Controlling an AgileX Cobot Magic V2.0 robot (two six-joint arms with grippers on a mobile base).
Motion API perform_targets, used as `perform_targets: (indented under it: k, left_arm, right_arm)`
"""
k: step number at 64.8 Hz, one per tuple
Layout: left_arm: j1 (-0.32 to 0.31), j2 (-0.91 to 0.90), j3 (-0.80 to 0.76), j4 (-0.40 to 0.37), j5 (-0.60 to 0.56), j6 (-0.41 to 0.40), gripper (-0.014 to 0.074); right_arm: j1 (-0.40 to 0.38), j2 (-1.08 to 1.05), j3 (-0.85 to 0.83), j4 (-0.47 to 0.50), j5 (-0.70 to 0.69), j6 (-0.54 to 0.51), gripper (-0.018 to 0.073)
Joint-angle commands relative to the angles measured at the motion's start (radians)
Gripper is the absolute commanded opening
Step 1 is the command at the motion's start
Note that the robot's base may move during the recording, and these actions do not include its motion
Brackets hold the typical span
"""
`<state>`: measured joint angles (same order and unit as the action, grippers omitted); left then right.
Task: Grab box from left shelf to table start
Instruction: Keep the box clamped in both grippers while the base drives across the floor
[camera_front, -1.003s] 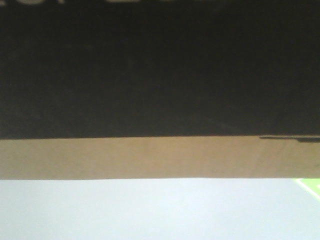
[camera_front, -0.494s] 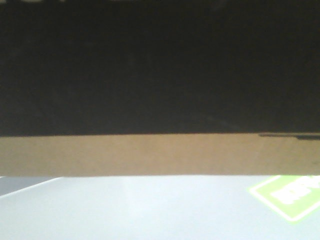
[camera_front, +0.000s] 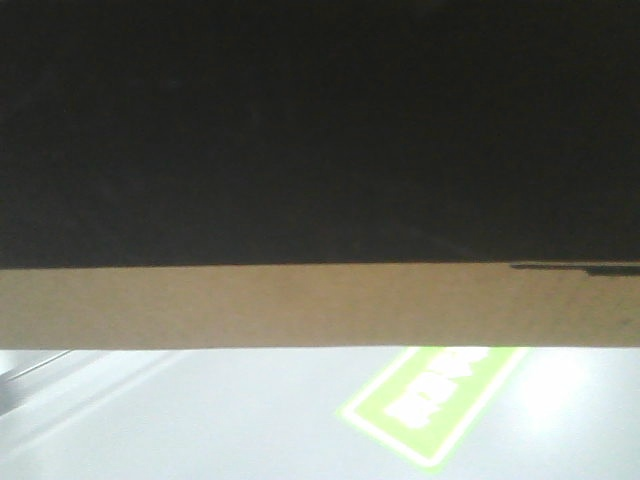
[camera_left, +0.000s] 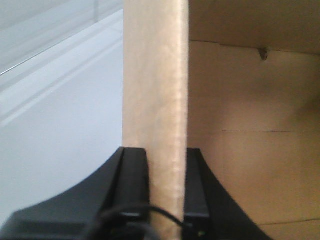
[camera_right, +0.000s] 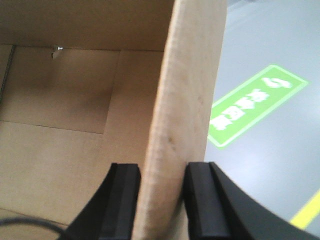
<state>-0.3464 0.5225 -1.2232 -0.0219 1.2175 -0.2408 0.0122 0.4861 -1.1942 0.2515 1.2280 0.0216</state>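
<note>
An open brown cardboard box (camera_front: 300, 305) fills the front view, its dark side close to the camera. My left gripper (camera_left: 165, 165) is shut on the box's left wall (camera_left: 156, 90), one black finger on each side. My right gripper (camera_right: 162, 180) is shut on the box's right wall (camera_right: 185, 100) in the same way. The bare inside of the box (camera_left: 250, 125) shows in both wrist views (camera_right: 60, 125). No shelf and no table is in view.
A grey floor (camera_front: 200, 420) lies below the box. A green floor sign with white characters (camera_front: 435, 400) is on it, also in the right wrist view (camera_right: 252, 102). A yellow floor line (camera_right: 307, 212) runs at the lower right.
The floor under the box has slid sideways: the green sign came in from the right and moved towards the middle. The box keeps its place in the view.
</note>
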Motion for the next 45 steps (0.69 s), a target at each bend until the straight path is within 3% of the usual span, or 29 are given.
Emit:
perform_targets:
  k: [1,45]
  left_arm:
    - [-0.005,-0.006,-0.043,-0.07,-0.205,-0.023,-0.0104]
    - [-0.005,-0.006,-0.042,-0.069,-0.203,-0.023,-0.0104]
  right_arm:
    - [-0.007,0.017,-0.022,-0.089,-0.12,-0.009,0.0055]
    - [-0.007,0.017,-0.022,-0.089,-0.121,-0.009,0.0055]
